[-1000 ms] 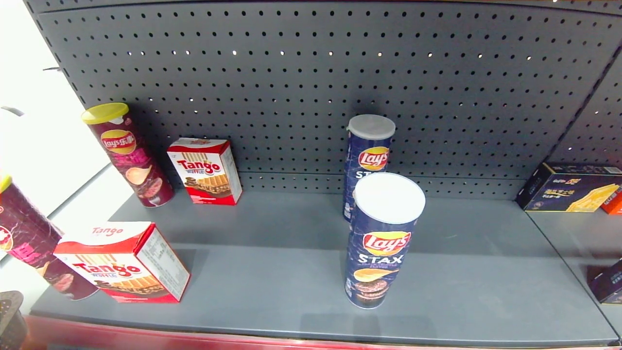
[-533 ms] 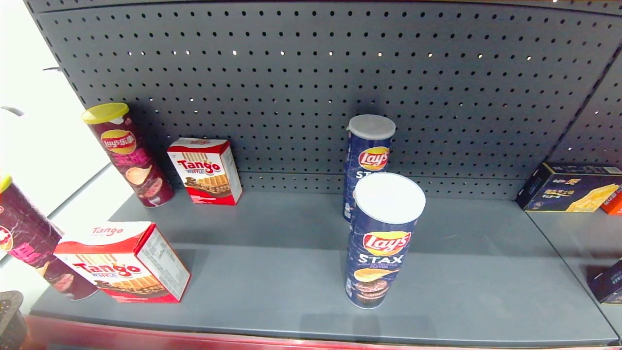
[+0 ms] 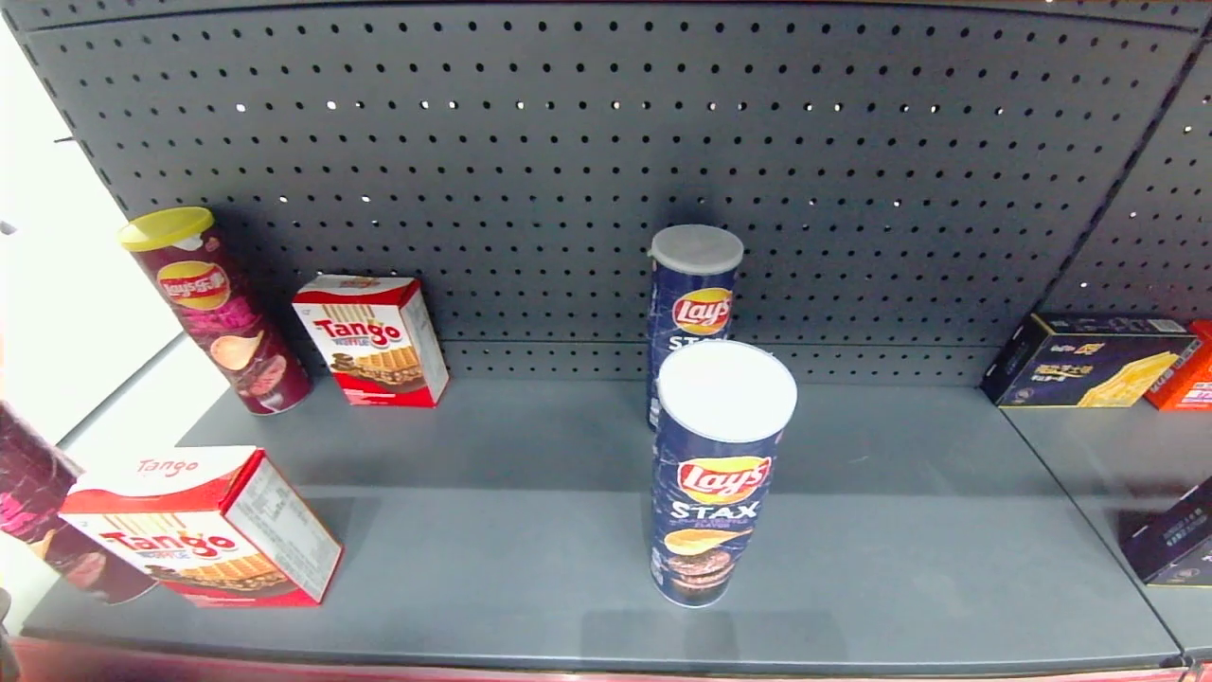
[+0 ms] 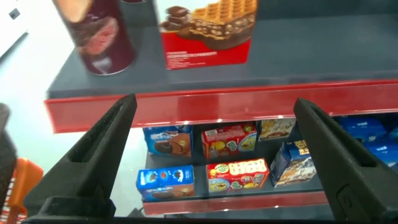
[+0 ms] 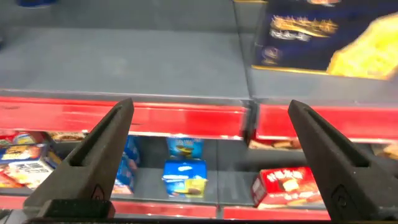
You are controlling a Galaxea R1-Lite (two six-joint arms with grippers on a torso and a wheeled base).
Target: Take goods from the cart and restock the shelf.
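This was a shop aisle. A grey metal shelf with a perforated pegboard back carried packaged snacks faced outward: blue chip canisters at twelve o'clock, wafer boxes toward nine, dark boxes toward three. The tiers had red front rails, with biscuit packs stocked below.

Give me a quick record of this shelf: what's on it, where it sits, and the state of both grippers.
centre: front blue can and rear blue can, upright, one behind the other
left back: maroon can beside rear wafer box
left front: front wafer box
right bay: dark blue box
left gripper: open, empty
right gripper: open, empty
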